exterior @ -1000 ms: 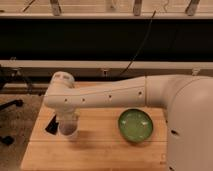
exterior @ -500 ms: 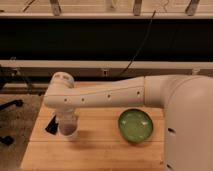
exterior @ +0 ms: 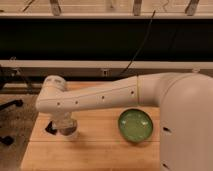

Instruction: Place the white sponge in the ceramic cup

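Observation:
The ceramic cup (exterior: 68, 132) stands at the left of the wooden table (exterior: 95, 150), a small pale round cup mostly covered from above by my arm. My gripper (exterior: 61, 125) hangs straight down from the wrist (exterior: 52, 95), directly over the cup and well above its rim. The white sponge is hidden; I cannot tell whether it is in the gripper or in the cup.
A green bowl (exterior: 136, 125) sits on the table to the right of the cup. My white arm (exterior: 110, 95) spans the table from my body (exterior: 185, 130) on the right. A chair base (exterior: 10, 105) is on the floor at left. A dark wall with a rail runs behind.

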